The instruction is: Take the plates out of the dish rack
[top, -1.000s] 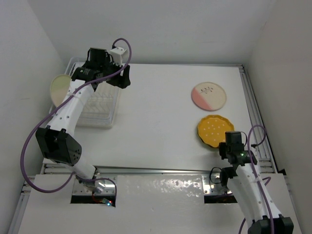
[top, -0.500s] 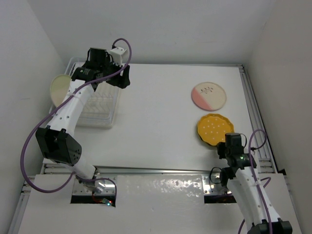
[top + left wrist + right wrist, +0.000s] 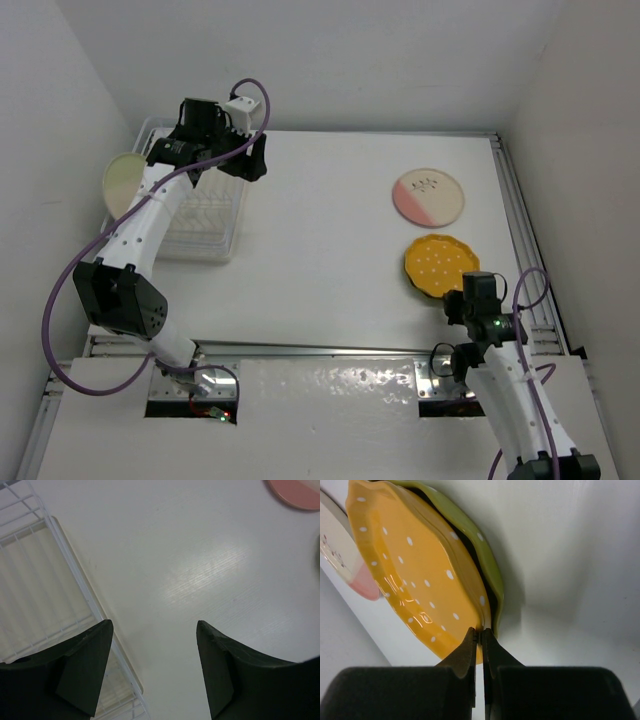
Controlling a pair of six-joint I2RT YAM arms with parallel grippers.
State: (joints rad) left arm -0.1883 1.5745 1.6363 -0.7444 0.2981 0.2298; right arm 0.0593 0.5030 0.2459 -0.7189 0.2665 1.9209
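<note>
The clear dish rack (image 3: 205, 222) stands at the far left; its wire edge shows in the left wrist view (image 3: 75, 575). The cream plate (image 3: 122, 180) stands tilted at the rack's left side. My left gripper (image 3: 252, 160) is open and empty, over the table just right of the rack (image 3: 154, 625). The white-and-pink plate (image 3: 429, 197) lies flat at the right. The orange dotted plate (image 3: 441, 267) lies in front of it, on top of the green plate (image 3: 487, 560). My right gripper (image 3: 470, 290) is shut on the orange plate's (image 3: 415, 570) near rim (image 3: 480, 630).
A metal rail (image 3: 525, 240) runs along the table's right edge, close to the stacked plates. White walls close in the left, back and right sides. The white-and-pink plate's edge shows in both wrist views (image 3: 295, 487) (image 3: 340, 550).
My right wrist has shifted slightly toward the near edge. The orange plate and the left arm have not visibly moved.
</note>
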